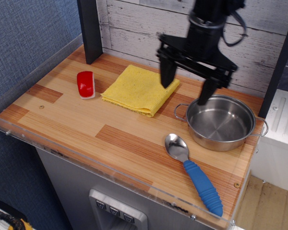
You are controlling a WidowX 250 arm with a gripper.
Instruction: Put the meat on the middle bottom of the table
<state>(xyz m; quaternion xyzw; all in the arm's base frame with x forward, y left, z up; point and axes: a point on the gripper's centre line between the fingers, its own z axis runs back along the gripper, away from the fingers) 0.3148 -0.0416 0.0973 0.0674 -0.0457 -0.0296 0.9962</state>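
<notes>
Observation.image view, tool point(186, 88) spread and empty above cloth point(140, 89), meat point(86, 84) far left on table point(77, 123)

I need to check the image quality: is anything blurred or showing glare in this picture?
In observation.image, the claw and arm look slightly motion-blurred; the meat, yellow cloth and spoon are sharp; the pot shows soft reflections, no harsh glare.
</notes>
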